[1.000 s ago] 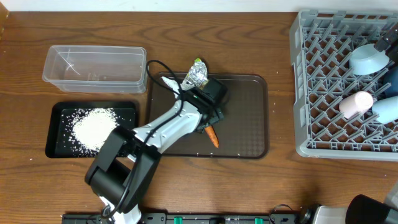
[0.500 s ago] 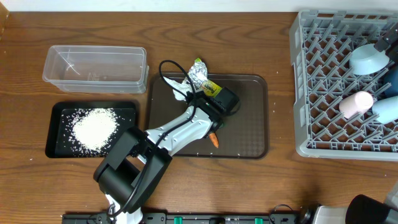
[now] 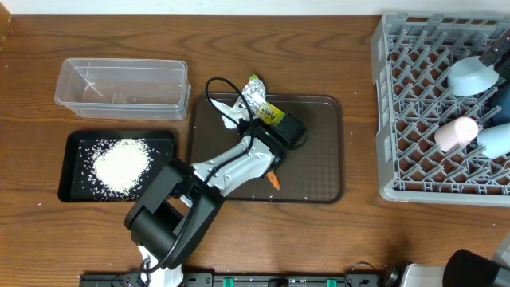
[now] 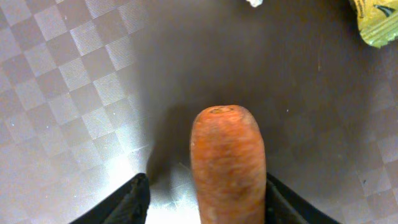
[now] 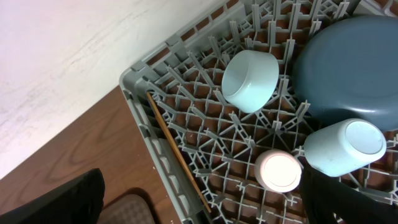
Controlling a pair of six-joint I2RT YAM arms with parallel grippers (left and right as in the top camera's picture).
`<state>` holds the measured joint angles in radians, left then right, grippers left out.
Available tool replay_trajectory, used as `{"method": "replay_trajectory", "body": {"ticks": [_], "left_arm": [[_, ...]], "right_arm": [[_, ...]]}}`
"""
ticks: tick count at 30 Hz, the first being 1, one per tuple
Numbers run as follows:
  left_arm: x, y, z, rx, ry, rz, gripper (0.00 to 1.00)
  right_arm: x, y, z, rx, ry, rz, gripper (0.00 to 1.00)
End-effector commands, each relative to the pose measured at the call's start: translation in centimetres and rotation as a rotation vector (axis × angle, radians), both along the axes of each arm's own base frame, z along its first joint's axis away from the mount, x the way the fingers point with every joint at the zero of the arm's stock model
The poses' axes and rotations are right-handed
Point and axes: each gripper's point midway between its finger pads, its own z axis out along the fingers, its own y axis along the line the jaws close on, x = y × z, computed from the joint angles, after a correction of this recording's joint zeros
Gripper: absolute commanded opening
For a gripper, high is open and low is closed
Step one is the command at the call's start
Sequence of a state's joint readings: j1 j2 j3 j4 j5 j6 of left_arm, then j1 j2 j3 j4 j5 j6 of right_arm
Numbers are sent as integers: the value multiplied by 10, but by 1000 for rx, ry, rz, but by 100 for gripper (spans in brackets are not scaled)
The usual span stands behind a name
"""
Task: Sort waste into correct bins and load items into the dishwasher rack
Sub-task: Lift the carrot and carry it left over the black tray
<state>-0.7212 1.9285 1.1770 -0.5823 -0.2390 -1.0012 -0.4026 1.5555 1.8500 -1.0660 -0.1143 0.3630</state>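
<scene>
Left gripper [image 4: 206,194] jaws are straddling the carrot [image 4: 227,162] — gap showing at its nine o'clock, unclamped; right gripper [image 5: 205,208] jaws are hanging released.

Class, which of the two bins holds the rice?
The shallow black tray: white rice is heaped in it, while the clear tub behind it shows no such heap.

No legible text, label, brand, number or sign in any view.
Foil wrapper [image 4: 375,22], left wrist view: dark printed mark on yellow-green face, cut off by frame edge, too blurred to read.
Overhead view: same foil wrapper [image 3: 258,96], print too small to resolve.
</scene>
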Motion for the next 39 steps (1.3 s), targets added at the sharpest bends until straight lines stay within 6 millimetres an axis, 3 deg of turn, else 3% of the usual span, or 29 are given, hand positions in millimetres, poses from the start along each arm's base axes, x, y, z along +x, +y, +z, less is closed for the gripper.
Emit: {"method": "replay_trajectory", "body": {"ticks": [1,5,9,14,20,26,31,35,39], "left_arm": [[-4,6,-10,27,25,9,52],[1,7,-2,13,8,22,42],[11,17,20,-18,-29,54,34],[24,42,50,-53,-77,130,28],[39,75,72,-73,-120,212,28],[59,131,101,-108,-204,368,28],[83,186,142,-181,-359,495,28],[108,212,175,-271,-504,509,28],[120,240,187,-289,-583,567,29]], "right_arm": [[-1,0,0,-14,6,4,99],[-1,0,0,-14,6,4,99],[-1,0,0,-14,6,4,99],[-1,0,0,-14,6,4,99],[-1,0,0,-14,6,4,99],[-1,0,0,-14,6,4,99],[-1,0,0,-14,6,4,99],[-1,0,0,-14,6,4,99],[-1,0,0,-14,6,4,99]]}}
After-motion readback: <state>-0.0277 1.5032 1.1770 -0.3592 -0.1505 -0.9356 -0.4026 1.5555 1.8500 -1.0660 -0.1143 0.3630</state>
